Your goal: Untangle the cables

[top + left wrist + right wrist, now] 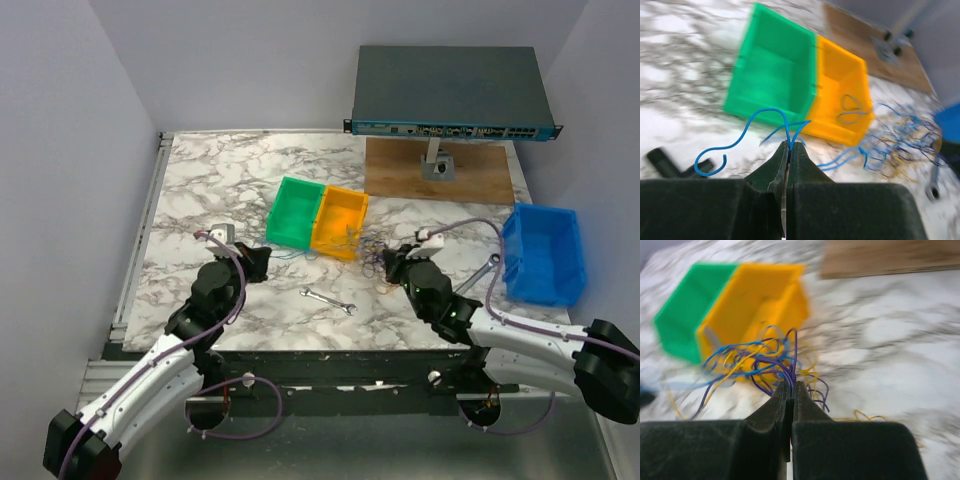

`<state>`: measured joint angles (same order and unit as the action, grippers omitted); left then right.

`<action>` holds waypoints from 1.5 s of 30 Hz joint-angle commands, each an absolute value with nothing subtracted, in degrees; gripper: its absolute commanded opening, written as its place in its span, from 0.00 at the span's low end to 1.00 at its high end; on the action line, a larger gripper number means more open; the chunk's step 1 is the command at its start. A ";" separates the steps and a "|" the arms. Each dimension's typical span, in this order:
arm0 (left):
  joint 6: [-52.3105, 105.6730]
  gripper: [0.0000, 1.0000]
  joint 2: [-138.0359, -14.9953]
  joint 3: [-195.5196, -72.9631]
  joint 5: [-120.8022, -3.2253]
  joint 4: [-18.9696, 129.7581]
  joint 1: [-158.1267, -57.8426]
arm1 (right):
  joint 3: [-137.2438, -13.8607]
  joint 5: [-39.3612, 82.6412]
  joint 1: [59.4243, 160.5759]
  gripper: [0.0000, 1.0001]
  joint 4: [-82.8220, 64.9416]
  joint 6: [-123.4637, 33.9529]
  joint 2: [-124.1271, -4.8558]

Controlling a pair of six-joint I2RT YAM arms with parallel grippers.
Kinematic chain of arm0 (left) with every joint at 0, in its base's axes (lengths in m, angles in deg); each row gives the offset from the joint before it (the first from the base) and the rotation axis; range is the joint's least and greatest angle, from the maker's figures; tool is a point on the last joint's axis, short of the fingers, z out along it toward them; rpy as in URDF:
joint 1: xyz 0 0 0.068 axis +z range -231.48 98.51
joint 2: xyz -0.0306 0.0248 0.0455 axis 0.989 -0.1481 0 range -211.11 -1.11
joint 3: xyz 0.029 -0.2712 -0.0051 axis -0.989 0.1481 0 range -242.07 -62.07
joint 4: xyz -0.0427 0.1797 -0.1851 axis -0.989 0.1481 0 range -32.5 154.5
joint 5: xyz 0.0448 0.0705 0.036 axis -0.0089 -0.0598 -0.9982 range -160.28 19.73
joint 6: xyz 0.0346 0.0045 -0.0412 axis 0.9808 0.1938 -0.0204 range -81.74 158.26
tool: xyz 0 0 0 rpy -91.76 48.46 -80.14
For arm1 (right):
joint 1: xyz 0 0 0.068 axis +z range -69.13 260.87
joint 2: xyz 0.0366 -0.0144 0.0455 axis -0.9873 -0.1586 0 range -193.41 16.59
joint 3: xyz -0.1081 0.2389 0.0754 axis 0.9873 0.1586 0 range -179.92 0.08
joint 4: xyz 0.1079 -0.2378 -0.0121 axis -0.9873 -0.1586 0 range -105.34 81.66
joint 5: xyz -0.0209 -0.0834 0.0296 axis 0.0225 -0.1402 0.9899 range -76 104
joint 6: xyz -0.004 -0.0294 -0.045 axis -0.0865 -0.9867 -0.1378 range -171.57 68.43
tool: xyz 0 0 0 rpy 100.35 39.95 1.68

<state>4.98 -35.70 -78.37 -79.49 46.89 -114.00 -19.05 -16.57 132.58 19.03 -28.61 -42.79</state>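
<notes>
The cables [372,262] are a small bunch of thin blue, yellow and purple wires held up in the air between my grippers, near the orange bin. My left gripper [789,145] is shut on a blue wire [757,125] that loops out toward the green bin; it sits left of the bunch [262,262]. My right gripper [792,385] is shut on purple wires [775,367] at the right side of the bunch [390,262]. The tangle [900,145] trails between both grippers.
A green bin [295,212] and an orange bin [340,222] stand side by side at mid table. A blue bin [545,252] is at the right. A wrench [330,300] lies near the front. A grey network switch [450,92] stands over a wooden board [440,172] at the back.
</notes>
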 commanded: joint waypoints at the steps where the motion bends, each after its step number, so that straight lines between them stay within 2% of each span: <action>1: -3.53 0.00 -28.85 -77.27 -102.11 63.74 -111.43 | -17.91 -58.06 132.40 0.01 2.30 -11.50 -37.36; 5: -9.30 0.00 -22.24 -75.97 -109.04 69.34 -110.58 | -17.73 -68.78 132.38 0.01 -18.06 7.82 -28.08; 8: -12.91 0.00 -17.96 -75.75 -114.02 74.55 -110.49 | -16.88 -71.42 132.45 0.01 -28.29 18.14 -21.70; 11: -15.80 0.00 -14.69 -75.11 -116.84 77.30 -110.45 | -15.11 -72.09 132.39 0.01 -28.88 18.44 -17.08; 14: -10.61 0.00 -13.45 -73.82 -113.39 72.31 -110.45 | -14.94 -70.65 132.38 0.01 -25.80 14.22 -16.09; 17: -9.23 0.00 -14.83 -74.23 -112.28 71.26 -110.42 | -15.82 -70.54 132.38 0.01 -25.62 14.22 -18.57; 22: -2.63 0.00 -17.59 -74.38 -101.82 63.20 -110.40 | -19.50 -67.56 132.38 0.01 -25.67 12.12 -25.78; 24: -3.30 0.00 -18.23 -75.68 -98.75 63.79 -110.40 | -21.19 -66.23 132.38 0.09 -25.57 10.26 -28.69; 27: -5.18 0.00 -18.41 -78.76 -95.07 66.00 -110.40 | -22.90 -63.37 132.42 0.50 -22.92 5.14 -32.77; 28: -5.66 0.00 -18.48 -79.97 -94.09 67.17 -110.40 | -23.03 -61.93 132.43 0.58 -20.38 1.59 -33.66; 30: -6.61 0.00 -19.11 -83.19 -92.56 69.36 -110.40 | -21.94 -56.29 132.38 0.67 -8.52 -10.18 -35.31; 33: -6.28 0.00 -21.86 -89.97 -90.80 73.10 -110.45 | -18.68 -43.54 132.38 0.75 4.83 -23.06 -35.32; 37: -3.08 0.00 -27.73 -100.12 -89.25 77.22 -110.31 | -15.52 -29.64 132.38 0.83 13.86 -28.70 -34.42; 41: 0.15 0.00 -32.90 -108.70 -88.36 80.24 -110.14 | -17.35 -30.44 132.42 0.88 12.59 -27.26 -39.08; 45: 2.03 0.00 -35.64 -114.93 -87.10 82.33 -109.52 | -21.32 -31.41 131.44 0.88 9.66 -24.96 -47.12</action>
<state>-1.81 -33.32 -109.21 -90.29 77.29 -110.37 -17.72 -33.94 132.49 9.50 -24.70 -41.41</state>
